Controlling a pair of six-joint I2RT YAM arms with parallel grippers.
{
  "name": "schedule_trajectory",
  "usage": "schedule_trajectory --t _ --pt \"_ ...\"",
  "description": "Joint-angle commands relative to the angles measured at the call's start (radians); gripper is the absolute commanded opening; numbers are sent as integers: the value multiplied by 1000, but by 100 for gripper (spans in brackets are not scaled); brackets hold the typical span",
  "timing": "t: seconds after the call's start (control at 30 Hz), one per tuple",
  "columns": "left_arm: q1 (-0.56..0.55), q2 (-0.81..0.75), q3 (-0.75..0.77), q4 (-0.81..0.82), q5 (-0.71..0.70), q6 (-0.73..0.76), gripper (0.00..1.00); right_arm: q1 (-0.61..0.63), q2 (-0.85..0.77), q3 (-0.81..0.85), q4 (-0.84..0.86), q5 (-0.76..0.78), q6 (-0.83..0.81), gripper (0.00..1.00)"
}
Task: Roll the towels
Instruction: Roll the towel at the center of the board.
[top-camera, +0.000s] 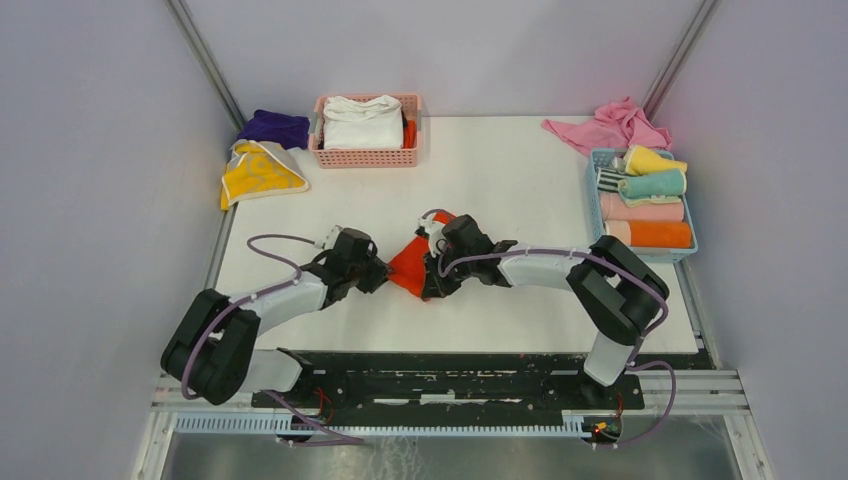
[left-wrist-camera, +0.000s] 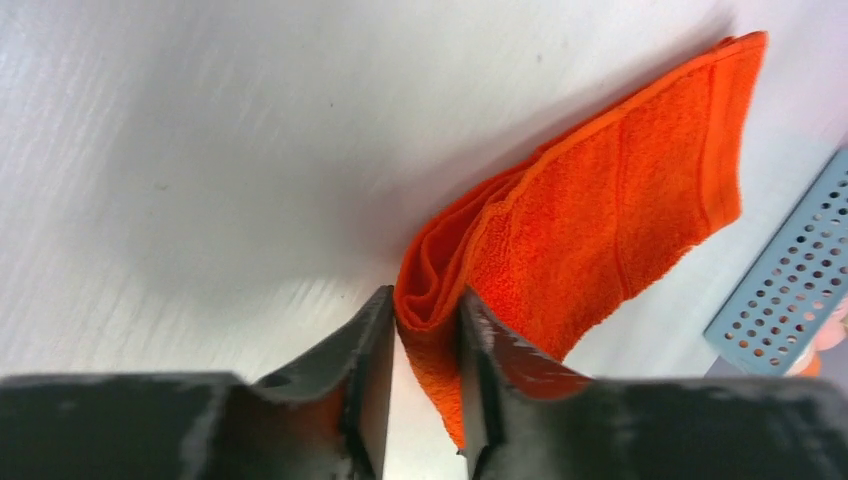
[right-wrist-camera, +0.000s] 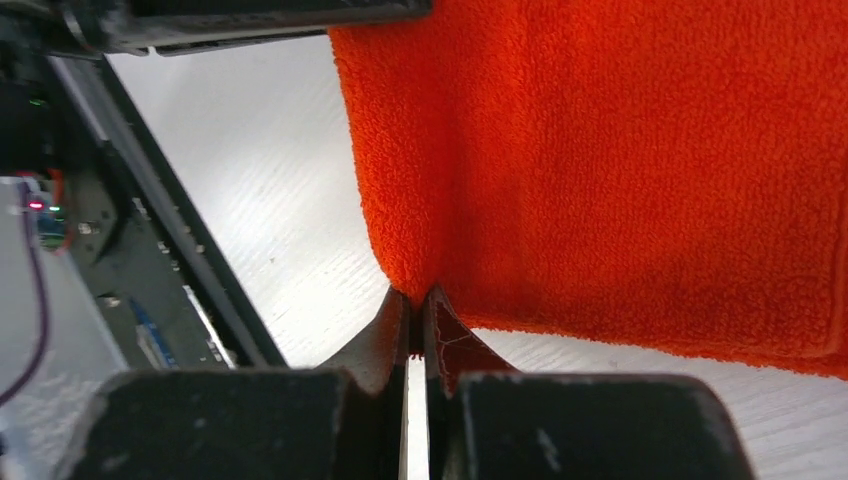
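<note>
At the far left corner of the white table (top-camera: 520, 190), a purple towel (top-camera: 272, 127) lies in a soft heap. Just nearer is a yellow towel (top-camera: 258, 172) with pale markings, spread roughly flat and hanging over the left edge. Beside them, against the far edge, a pink lattice basket (top-camera: 365, 157) of plastic holds folded white towels (top-camera: 362, 122).

Toward the middle of the table, nearer the front edge, the left gripper (left-wrist-camera: 427, 310) pinches a folded edge of the orange towel (left-wrist-camera: 600, 210) between its dark, flat fingers. The towel is thick looped terry with a hemmed border. It is doubled over and raised off the table between the two arms. The right gripper (right-wrist-camera: 418, 298) has its jaws almost together, clamped on a thin lower edge of the same cloth.

At the far right corner lies a crumpled pink cloth (top-camera: 610, 125). Along the right edge, a pale blue perforated basket (top-camera: 592, 200) carries rolled towels (top-camera: 650, 234), short fat cylinders in yellow, teal, pink and orange, lying side by side.
</note>
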Motion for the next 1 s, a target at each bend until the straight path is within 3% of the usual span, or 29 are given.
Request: schedule_trajectory --t 0.0,0.2,0.53,0.97 --pt "11 -104 -7 -54 -55 102 42 -66 -7 -32 141 -230 173 0" --pt "51 -238 -53 -70 -23 174 60 -145 92 -49 284 -399 368 0" --pt "96 -285 -151 99 131 242 61 -240 256 -51 402 -504 550 1" --pt "95 -39 -103 343 250 215 60 -266 317 17 297 -527 524 2"
